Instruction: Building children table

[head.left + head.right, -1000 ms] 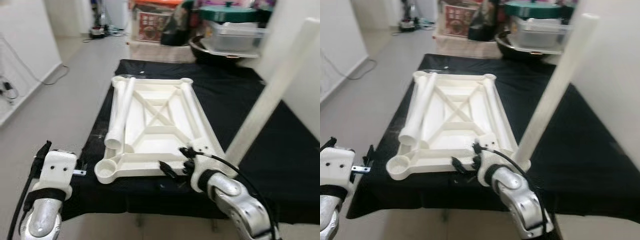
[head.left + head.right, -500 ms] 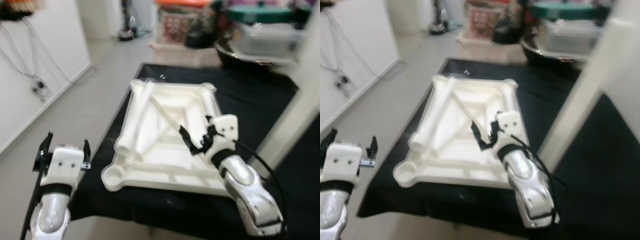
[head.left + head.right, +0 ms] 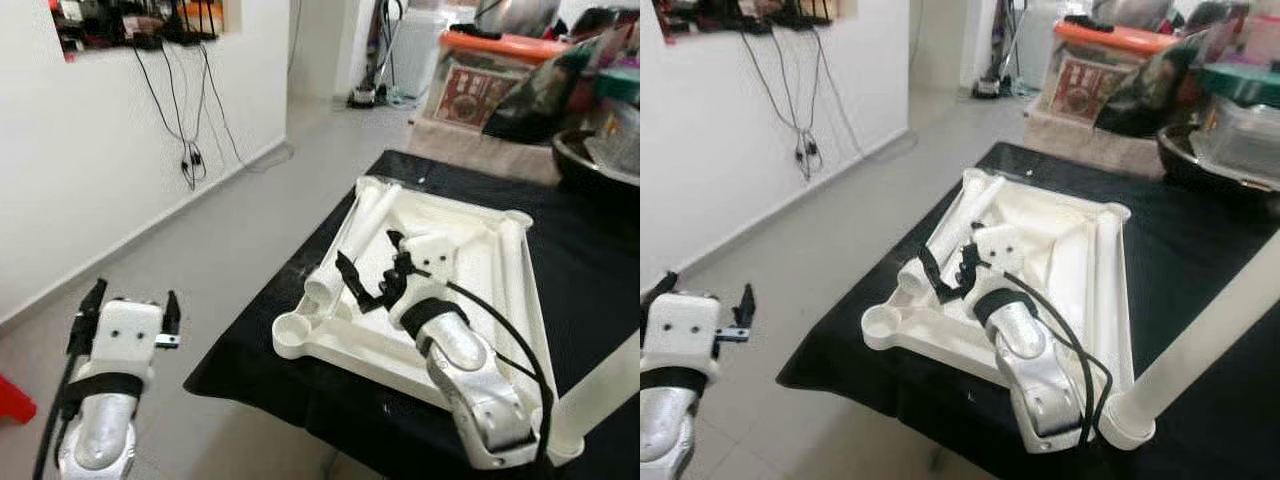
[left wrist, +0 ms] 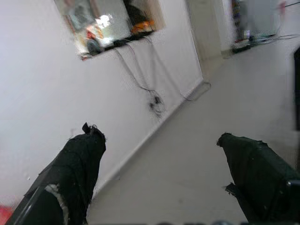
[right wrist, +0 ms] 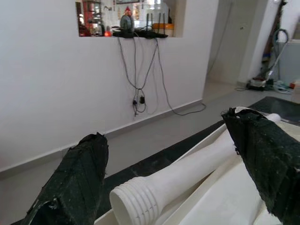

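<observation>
Table top (image 3: 470, 250) lies upside-down on black cloth (image 3: 590, 230); camera swung left. Right gripper (image 3: 368, 283), wide open, empty, now over loose leg (image 3: 350, 240): grasp likely next. Left gripper (image 3: 125, 305) open, idle.

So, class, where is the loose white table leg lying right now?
The loose leg lies along the upturned tabletop's left edge, just ahead of the right end effector.

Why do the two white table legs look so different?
The white plastic leg with the ribbed end lies flat inside the upturned white tabletop, before the open right claw. The other white plastic leg stands slanted up from the tabletop's near corner. Both are round white tubes.
</observation>
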{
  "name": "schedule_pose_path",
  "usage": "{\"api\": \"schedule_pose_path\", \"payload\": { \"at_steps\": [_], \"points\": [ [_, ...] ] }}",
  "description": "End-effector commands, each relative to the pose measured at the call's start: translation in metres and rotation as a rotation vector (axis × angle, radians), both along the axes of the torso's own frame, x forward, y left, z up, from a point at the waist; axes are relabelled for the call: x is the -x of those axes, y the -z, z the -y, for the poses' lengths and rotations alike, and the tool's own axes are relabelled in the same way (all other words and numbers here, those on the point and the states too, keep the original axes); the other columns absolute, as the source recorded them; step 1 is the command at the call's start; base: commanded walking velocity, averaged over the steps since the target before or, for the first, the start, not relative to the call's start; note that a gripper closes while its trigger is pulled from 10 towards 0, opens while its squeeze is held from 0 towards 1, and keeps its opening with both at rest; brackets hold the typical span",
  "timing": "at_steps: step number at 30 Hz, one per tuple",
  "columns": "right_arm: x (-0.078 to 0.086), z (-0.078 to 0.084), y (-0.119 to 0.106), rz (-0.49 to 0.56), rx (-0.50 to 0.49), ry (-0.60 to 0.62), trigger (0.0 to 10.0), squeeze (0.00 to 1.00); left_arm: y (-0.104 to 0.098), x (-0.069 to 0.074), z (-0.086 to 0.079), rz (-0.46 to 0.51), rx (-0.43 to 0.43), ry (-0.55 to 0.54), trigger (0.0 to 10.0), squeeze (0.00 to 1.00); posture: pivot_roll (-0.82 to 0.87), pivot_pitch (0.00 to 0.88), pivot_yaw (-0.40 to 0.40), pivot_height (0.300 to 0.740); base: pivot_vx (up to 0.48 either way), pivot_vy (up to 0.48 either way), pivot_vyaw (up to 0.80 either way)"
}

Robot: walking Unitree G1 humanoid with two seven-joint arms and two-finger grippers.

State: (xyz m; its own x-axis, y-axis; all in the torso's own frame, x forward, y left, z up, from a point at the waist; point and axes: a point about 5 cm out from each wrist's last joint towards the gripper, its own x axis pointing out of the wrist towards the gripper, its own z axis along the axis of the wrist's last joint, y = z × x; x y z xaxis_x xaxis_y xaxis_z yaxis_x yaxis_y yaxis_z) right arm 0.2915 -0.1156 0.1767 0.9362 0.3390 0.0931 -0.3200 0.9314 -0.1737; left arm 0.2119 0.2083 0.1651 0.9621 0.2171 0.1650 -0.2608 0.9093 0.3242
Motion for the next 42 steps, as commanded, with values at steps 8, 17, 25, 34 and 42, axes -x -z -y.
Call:
{"api": "schedule_pose_path", "payload": {
  "at_steps": [8,17,25,34,42],
  "points": [
    [-0.006,0.003,0.008,-0.045,-0.021,0.030,10.0,0.00,0.002,-0.005,0.005,-0.017,0.046,0.067,10.0,0.00,0.07,0.000,-0.113,0.740,0.000,0.480,-0.20],
    [-0.004,0.000,0.006,-0.016,-0.005,0.000,10.0,0.00,-0.001,-0.005,0.003,0.007,0.016,0.064,10.0,0.00,0.07,0.000,-0.109,0.740,0.000,0.373,-0.51],
    [-0.005,0.000,0.007,-0.011,0.009,0.005,10.0,0.00,-0.005,-0.005,0.004,0.040,0.012,0.088,10.0,0.00,0.07,0.000,-0.107,0.740,0.071,0.000,0.00],
    [-0.009,0.003,0.009,-0.041,-0.030,0.021,10.0,0.00,-0.005,-0.004,0.003,0.065,0.090,0.103,10.0,0.00,0.07,0.000,-0.106,0.740,0.454,0.000,-0.62],
    [-0.008,0.002,0.008,-0.020,0.004,0.006,10.0,0.00,-0.003,-0.006,0.004,0.063,0.115,0.094,10.0,0.00,0.06,0.000,-0.102,0.740,0.209,0.000,-0.40]
  ]
}}
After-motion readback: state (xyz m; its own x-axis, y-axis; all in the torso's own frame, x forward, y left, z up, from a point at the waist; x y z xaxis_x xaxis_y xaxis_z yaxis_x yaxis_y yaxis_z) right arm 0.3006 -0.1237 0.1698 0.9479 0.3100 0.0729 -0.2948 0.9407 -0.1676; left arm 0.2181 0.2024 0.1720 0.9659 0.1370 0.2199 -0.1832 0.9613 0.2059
